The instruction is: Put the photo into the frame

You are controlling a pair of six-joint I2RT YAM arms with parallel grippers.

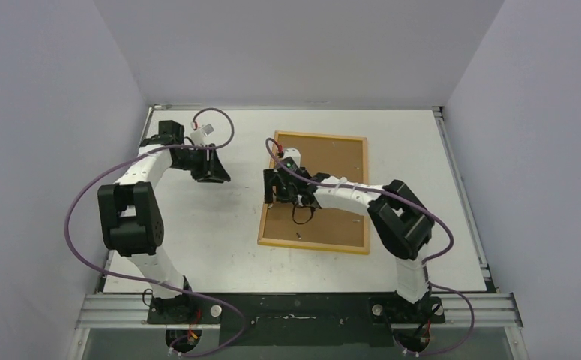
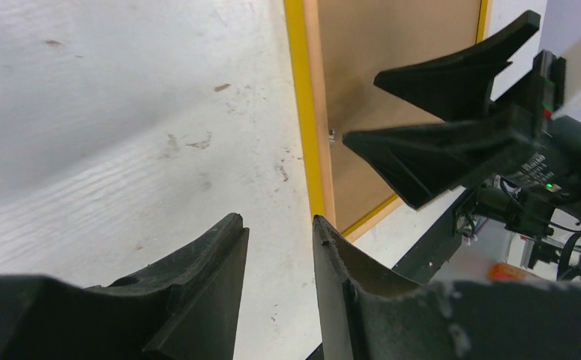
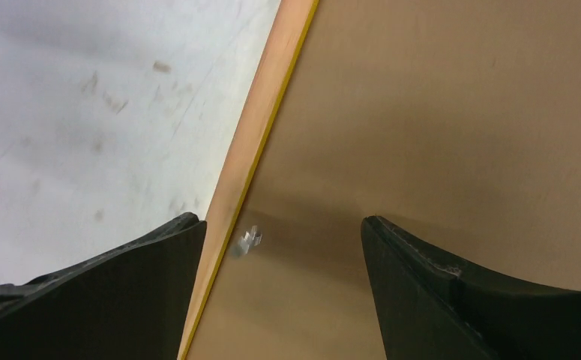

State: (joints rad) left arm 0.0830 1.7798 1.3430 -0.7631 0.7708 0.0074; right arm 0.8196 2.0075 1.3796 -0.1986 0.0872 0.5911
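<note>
The frame (image 1: 309,244) lies face down on the surface (image 1: 197,240), pale wood back up and only a thin yellow line showing along its edge, with a brown backing panel (image 1: 339,165) filling the opening. The right tool (image 3: 280,219) hangs directly over the frame's left rail, released, its fingers spread wide. One finger is outside the rail over the bare surface and the other is over the panel, with nothing between them. Just below its gap sits a small metal tab (image 3: 248,238) at the seam of rail and panel. That is probably why the tool is placed there, since such a tab would lock the panel in. The left tool (image 2: 276,219) stands well apart on the side away from the frame, above bare surface, its fingers parted and empty, likely kept clear to give its partner room. The photo is not visible in any view. It may lie under the panel, but that cannot be told.
</note>
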